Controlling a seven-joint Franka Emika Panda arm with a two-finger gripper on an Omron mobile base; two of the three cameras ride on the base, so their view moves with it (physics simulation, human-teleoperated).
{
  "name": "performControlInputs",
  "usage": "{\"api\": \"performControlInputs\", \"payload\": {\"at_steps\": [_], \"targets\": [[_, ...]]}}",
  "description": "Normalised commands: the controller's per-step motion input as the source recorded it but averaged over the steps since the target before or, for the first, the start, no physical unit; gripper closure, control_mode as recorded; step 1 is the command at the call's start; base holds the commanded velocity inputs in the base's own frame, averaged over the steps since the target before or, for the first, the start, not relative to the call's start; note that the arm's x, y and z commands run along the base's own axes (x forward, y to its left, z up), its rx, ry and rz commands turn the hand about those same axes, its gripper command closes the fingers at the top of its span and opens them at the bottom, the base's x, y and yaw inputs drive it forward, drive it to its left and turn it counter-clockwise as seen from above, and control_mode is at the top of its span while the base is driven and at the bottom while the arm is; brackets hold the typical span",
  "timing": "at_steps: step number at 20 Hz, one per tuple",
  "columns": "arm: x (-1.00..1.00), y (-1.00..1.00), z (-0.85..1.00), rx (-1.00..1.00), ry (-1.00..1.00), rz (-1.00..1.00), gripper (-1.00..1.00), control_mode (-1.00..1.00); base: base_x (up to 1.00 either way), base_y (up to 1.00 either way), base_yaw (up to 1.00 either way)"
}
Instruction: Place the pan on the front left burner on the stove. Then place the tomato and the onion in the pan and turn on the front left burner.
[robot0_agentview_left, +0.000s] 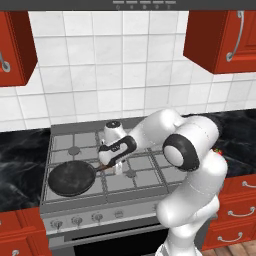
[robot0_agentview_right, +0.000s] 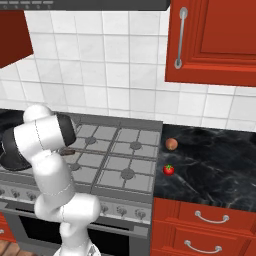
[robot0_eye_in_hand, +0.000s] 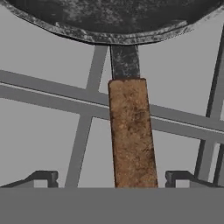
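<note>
Pan: a round black frying pan sitting on the grate at the front left of the stove, its reddish-brown wooden handle pointing right toward the middle of the cooktop.
Front left burner: under the pan and hidden by it in the left base view.
Stove: a grey gas cooktop with square grates, knobs along its front panel, set between two stretches of dark marble worktop.
Hand: poised over the end of the pan handle, just right of the pan; in the hand view the two finger tips stand wide on either side of the handle with a clear gap on both sides, so the hand is released and grasps nothing.
Arm: white, reaching from the lower right of the left base view across the stove to the left.
Onion: a dull orange-brown ball on the worktop just right of the stove.
Tomato: a glossy red ball on the same worktop, near the onion and closer to the front edge.
</note>
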Motion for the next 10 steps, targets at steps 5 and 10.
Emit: {"api": "performControlInputs", "payload": {"at_steps": [5, 10], "targets": [[0.00, -0.11, 0.74, 0.17, -0.07, 0.00, -1.00, -1.00, 0.00, 0.00, 0.00], [0.00, -0.18, 0.67, 0.11, 0.00, -0.07, -1.00, -1.00, 0.00, 0.00, 0.00]]}}
